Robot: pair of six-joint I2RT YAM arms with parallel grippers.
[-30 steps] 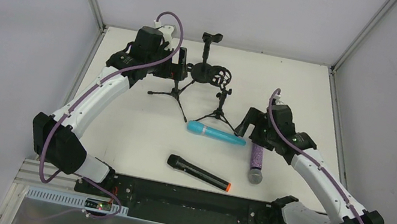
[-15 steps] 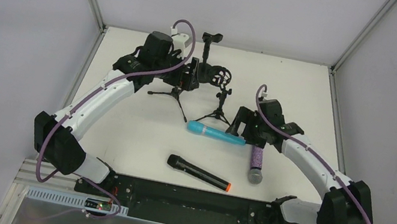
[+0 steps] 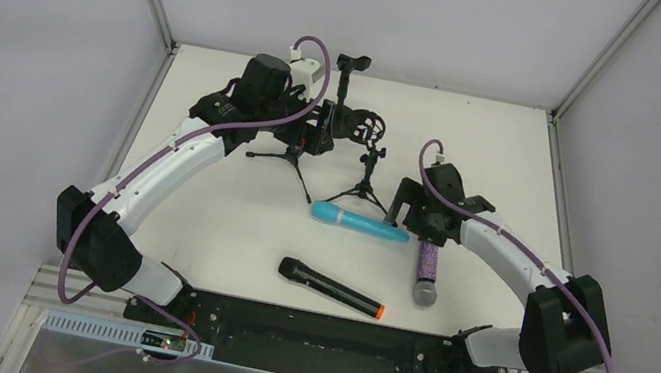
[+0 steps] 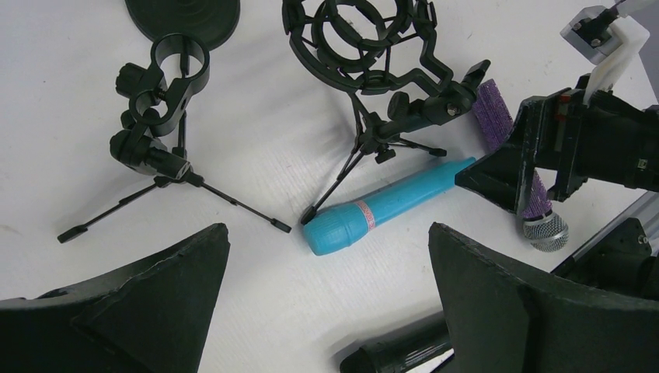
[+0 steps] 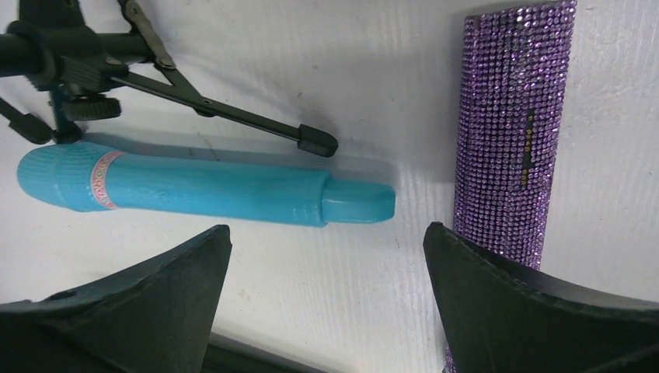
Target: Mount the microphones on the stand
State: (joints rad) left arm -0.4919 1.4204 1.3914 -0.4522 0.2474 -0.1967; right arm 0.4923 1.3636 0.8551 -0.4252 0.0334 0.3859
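Left arm (image 3: 159,158) extends over the far stands; left jaws spread wide, nothing between them, above the clip stand (image 4: 159,101) and the shock-mount stand (image 4: 365,47); both stands upright on tripod legs on the white counter (image 3: 220,219); all three microphones lie flat on the counter; black microphone (image 3: 330,288) nearest the front edge, orange ring at its right end; turquoise microphone (image 3: 359,222) just in front of the shock-mount tripod, one leg tip just beside its head; right arm (image 3: 507,257) bent inward, right jaws open either side of the turquoise tail end, contact cannot be told; purple microphone (image 3: 426,269) just right of that tail, mesh head toward the front.
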